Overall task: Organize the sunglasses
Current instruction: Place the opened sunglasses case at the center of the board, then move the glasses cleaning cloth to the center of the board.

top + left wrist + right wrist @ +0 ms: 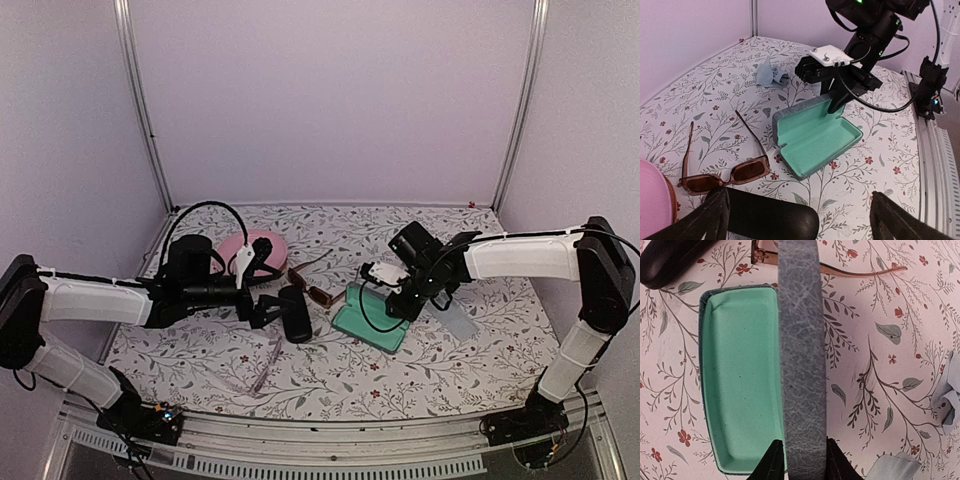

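1. The right gripper (803, 442) has a finger pressed against each side of the raised lid (802, 355) of the grey-blue case (820, 142), so it is grasping that lid, which stands upright and edge-on to the wrist camera
2. The case lies open on the floral table (450, 380), right of centre, with its mint-green lining facing up
3. The left gripper (800, 195) has its jaws spread wide and grips nothing. It hangs over the black case (765, 217), which lies between the fingers, closer to the one on the left of the wrist view
4. The reddish-brown sunglasses (727, 172) rest on the table just beyond the black case, between it and the grey-blue case. Their arms are unfolded and point toward the far wall, and one arm ends near a corner of the open case
5. The pale sunglasses (270, 362) lie nearer the front edge, on the near side of the black case and apart from both grippers. They show too faintly to tell whether they are folded
6. A pink rounded object (250, 248) sits behind the left gripper, and a crumpled grey-blue cloth (767, 75) lies past the right gripper
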`<state>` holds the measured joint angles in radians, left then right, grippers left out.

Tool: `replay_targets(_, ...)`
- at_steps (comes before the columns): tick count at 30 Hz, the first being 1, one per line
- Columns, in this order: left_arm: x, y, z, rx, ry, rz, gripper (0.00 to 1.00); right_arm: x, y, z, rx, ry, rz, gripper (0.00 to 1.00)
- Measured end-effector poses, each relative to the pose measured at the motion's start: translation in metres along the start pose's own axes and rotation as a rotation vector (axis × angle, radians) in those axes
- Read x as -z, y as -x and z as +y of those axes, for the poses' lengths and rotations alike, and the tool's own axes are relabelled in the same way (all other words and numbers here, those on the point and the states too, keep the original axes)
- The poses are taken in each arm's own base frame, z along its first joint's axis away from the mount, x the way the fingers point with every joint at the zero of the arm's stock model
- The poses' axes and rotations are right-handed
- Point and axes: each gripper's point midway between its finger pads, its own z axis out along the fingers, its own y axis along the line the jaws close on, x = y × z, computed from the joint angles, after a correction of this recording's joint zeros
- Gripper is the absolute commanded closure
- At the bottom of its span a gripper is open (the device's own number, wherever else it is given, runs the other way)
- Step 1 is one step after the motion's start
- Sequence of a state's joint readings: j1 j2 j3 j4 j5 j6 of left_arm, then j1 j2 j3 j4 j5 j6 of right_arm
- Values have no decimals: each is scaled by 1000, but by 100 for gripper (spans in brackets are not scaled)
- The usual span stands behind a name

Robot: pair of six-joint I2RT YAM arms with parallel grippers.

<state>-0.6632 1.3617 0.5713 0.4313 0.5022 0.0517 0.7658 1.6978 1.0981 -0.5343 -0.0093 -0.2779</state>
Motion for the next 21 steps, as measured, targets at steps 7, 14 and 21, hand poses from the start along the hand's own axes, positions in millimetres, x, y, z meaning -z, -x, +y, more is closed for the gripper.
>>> replay_targets(7, 0, -3, 2, 4, 15, 6, 2, 5, 6, -1, -1, -7, -29, 56)
replay_targets(14, 0, -4, 3, 14, 21, 9, 2, 25, 18, -2, -19, -11, -103, 44)
replay_targets(21, 1, -5, 8, 50, 48, 11, 1, 65, 28, -18, -114, -31, -226, 39)
